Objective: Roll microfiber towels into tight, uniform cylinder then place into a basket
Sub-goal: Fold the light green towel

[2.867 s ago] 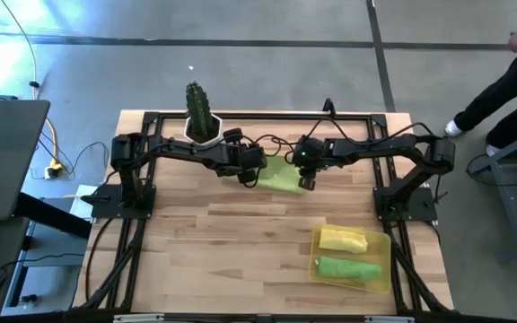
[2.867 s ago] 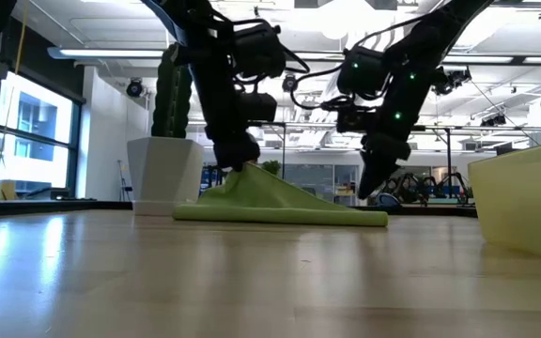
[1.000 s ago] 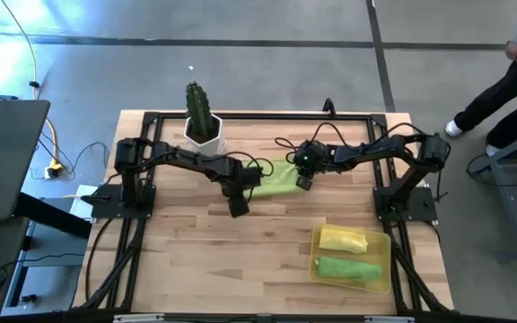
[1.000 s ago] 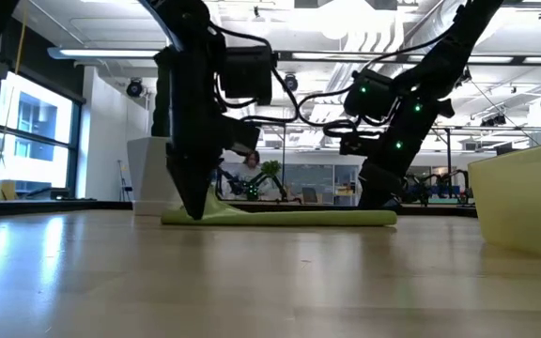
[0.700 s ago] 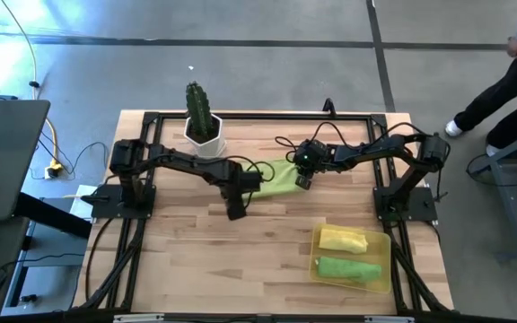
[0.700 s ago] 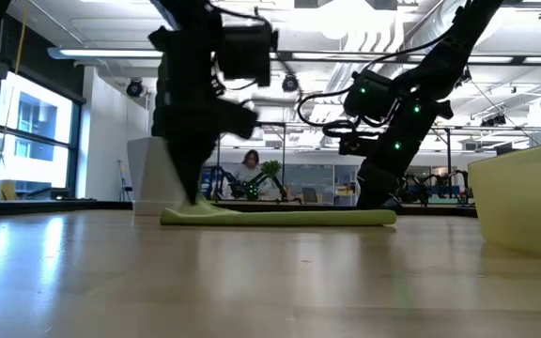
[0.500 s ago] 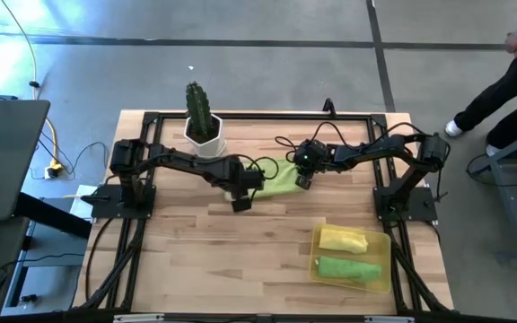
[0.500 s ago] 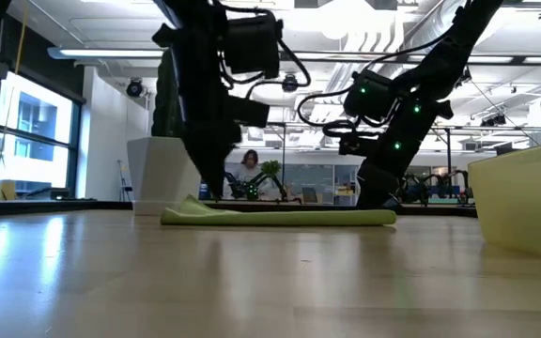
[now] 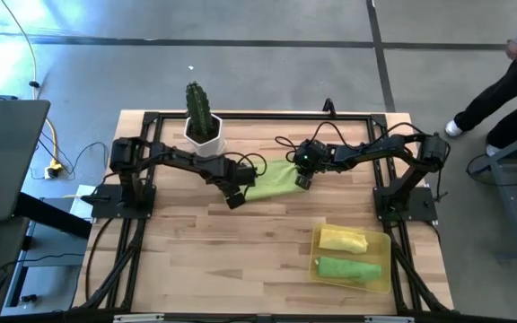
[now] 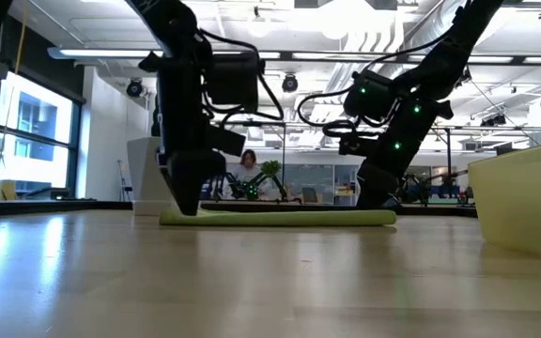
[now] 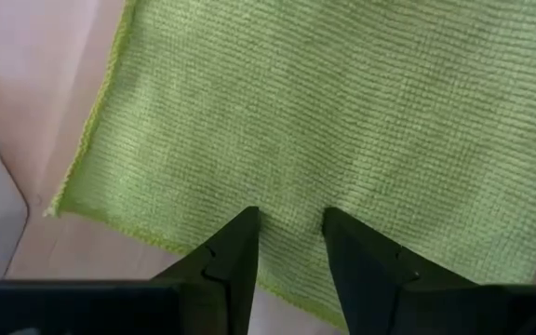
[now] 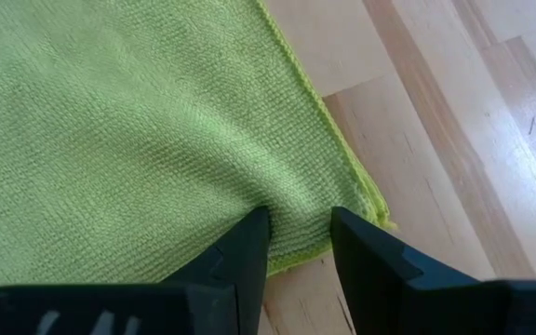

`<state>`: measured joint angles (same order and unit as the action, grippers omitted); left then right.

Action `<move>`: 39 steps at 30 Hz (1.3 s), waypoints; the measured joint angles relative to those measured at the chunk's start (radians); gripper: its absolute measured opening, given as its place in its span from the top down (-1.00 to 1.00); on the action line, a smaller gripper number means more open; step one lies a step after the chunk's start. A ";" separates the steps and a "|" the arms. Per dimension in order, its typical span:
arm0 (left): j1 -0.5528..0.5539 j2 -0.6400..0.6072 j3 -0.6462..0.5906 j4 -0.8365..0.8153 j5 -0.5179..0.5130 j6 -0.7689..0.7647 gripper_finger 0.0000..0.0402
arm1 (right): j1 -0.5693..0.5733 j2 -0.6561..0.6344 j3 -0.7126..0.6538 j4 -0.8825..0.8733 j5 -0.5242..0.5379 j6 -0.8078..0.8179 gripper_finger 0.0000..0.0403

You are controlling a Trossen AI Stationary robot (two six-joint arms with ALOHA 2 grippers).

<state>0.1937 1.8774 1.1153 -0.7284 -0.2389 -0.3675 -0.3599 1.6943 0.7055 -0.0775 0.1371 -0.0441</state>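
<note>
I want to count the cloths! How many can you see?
3. A yellow roll and a green roll sit in the tray. A green cloth lies flat between the arms.

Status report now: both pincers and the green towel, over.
Left pincer open, tips at flat lime towel, near edge. Right pincer open, tips at towel's right end. Two rolled towels already in basket. Nothing in the way.

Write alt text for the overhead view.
Two dark robot arms meet over a flat green towel at the back of a wooden table. A yellow tray near the front right holds a yellow roll and a green roll.
</note>
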 joint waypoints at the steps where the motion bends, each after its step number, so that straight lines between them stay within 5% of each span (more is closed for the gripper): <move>1: -0.009 0.000 -0.001 -0.001 0.002 -0.001 0.42 | 0.000 0.000 0.000 0.000 0.000 0.000 0.42; 12: -0.091 0.003 0.008 -0.008 -0.037 0.030 0.42 | 0.000 -0.020 0.001 -0.004 0.001 -0.041 0.42; 22: -0.038 -0.008 0.080 0.017 -0.206 0.225 0.42 | 0.116 -0.123 0.099 -0.265 -0.069 0.285 0.42; 31: 0.094 -0.004 0.076 0.108 -0.047 0.300 0.42 | 0.277 -0.122 0.101 -0.264 -0.063 0.538 0.42; 39: 0.095 0.000 0.027 0.098 0.003 0.282 0.42 | 0.293 -0.072 0.101 -0.286 0.006 0.563 0.42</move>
<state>0.2885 1.8771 1.1423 -0.6308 -0.2361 -0.0852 -0.0673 1.6225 0.8066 -0.3637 0.1436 0.5193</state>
